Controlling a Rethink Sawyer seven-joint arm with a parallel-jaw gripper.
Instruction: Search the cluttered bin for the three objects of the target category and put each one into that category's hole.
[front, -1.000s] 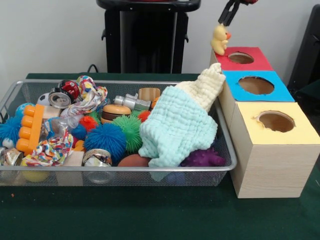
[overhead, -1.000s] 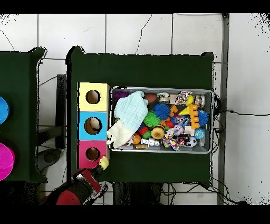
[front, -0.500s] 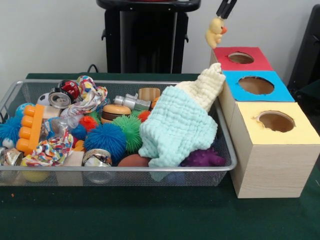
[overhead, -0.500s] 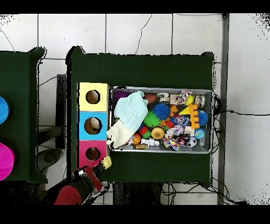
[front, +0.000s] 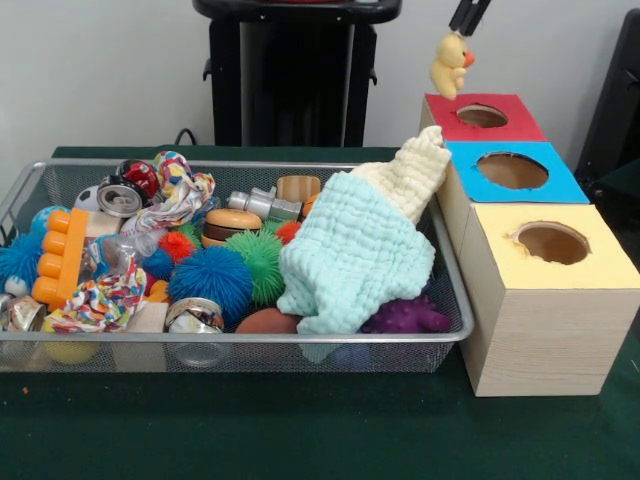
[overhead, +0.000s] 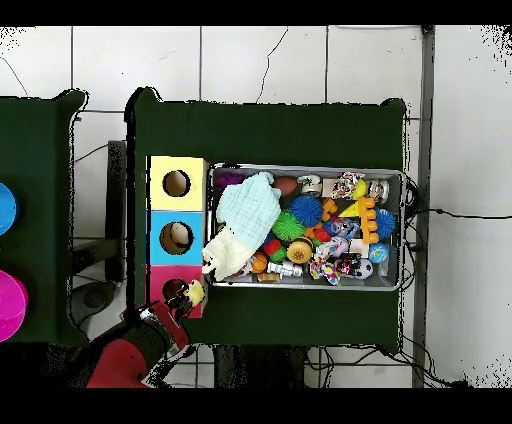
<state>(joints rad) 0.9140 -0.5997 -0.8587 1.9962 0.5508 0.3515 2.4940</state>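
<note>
My gripper (front: 462, 24) comes down from the top edge and is shut on a small yellow rubber duck (front: 450, 65) with an orange beak. The duck hangs in the air above the far left corner of the red-topped box (front: 520, 126). In the overhead view the gripper (overhead: 181, 304) holds the duck (overhead: 194, 294) over the edge of the red box (overhead: 157, 278), beside its hole. The wire mesh bin (front: 250, 339) lies left of the boxes and is full of toys. It also shows in the overhead view (overhead: 300, 167).
A blue-topped box (front: 560, 186) and a yellow-topped box (front: 600, 266) stand in a row in front of the red one. A mint and cream cloth (front: 355, 250) drapes over the bin's right end against the boxes. Spiky balls, cans and a rope toy fill the bin.
The gripper has carried the duck from beside the red box's corner to over the box's edge, closer to the hole. The bin's contents have not moved.
</note>
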